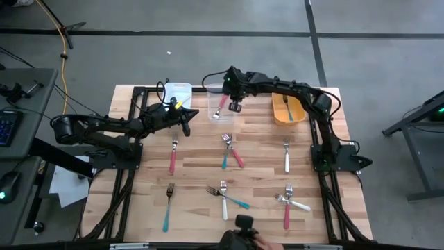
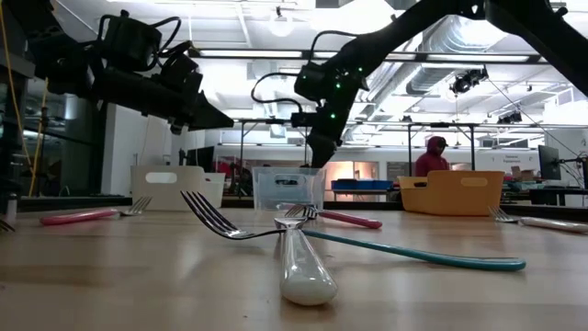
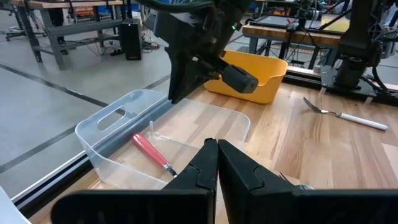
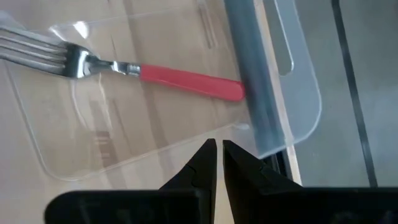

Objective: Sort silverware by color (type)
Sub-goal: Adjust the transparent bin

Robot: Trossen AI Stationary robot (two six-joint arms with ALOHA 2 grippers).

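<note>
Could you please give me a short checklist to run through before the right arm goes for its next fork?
1. Red-handled metal fork lies inside the clear plastic bin: ok.
2. Right end effector empty and shut above the bin: ok.
3. Left end effector shut, holding nothing, hovering beside the white plastic bin: ok.
4. Loose forks on the wooden table left to sort: not ok, several remain.
5. Crossed white-handled fork and teal-handled fork separable in one pick: cannot tell.
</note>
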